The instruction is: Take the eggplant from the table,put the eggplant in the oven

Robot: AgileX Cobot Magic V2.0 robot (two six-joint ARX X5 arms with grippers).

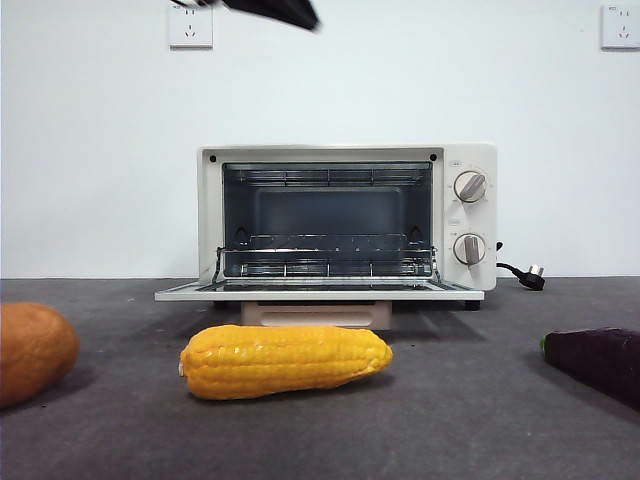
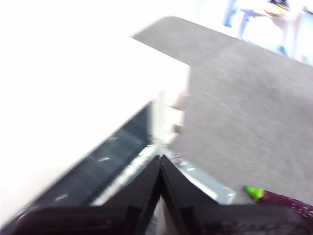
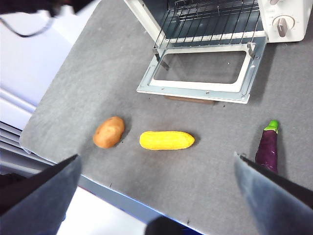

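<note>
My right pincer hung wide open and empty high over the dark grey worktop, left pincer pinched shut on nothing above the oven. The glossy purple eggplant lay off to the right of the yellow corn cob, so I figured I should drop down and grab it across its middle. The cream-white toaster oven had its door flat open, only the wire rack inside.

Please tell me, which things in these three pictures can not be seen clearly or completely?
- Front view: the eggplant is cut off by the right edge, the orange-brown vegetable by the left.
- Left wrist view: blurred and overexposed; the oven is mostly white glare, and the right edge cuts off the eggplant.
- Right wrist view: the oven's upper part is cut off.
</note>
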